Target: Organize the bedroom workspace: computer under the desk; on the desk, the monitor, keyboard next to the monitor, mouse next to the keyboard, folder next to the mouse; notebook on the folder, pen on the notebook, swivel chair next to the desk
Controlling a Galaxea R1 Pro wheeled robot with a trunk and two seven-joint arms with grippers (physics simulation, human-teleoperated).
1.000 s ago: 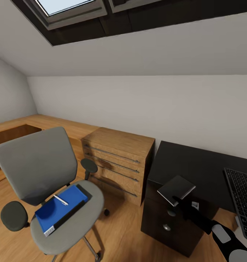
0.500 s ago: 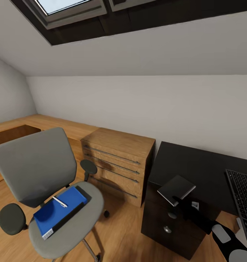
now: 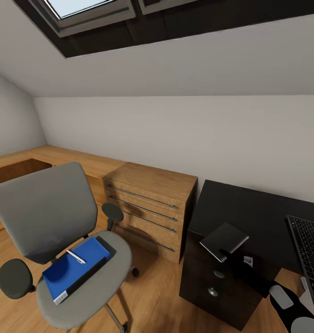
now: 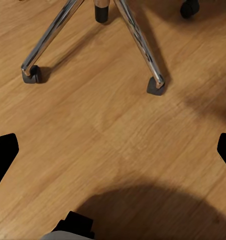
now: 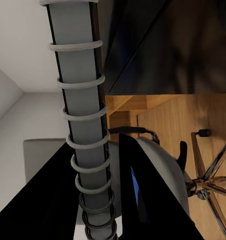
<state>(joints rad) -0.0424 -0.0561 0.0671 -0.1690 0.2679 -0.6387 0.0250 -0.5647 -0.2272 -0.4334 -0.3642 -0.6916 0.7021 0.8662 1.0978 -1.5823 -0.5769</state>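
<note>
Right black gripper [image 3: 229,257] is clamped on the spiral edge of a dark grey spiral-bound notebook [image 3: 224,240], held roughly flat over the near corner of the glossy black desk [image 3: 249,212], its ring spine [image 5: 85,150] running up between the fingers; left gripper's fingers stand apart over the oak floor [image 4: 93,130]. Slim dark grey keyboard [image 3: 310,254] lies to the right on the desk. To the left, the bright blue folder [image 3: 76,267] rests on the grey swivel chair [image 3: 50,222] seat under a white pen [image 3: 77,256], long axis diagonal; low oak chest [image 3: 150,208] stands between chair and desk.

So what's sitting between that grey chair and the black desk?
In the head view, a low oak chest of drawers stands between the chair and the desk, over wooden floor.
</note>
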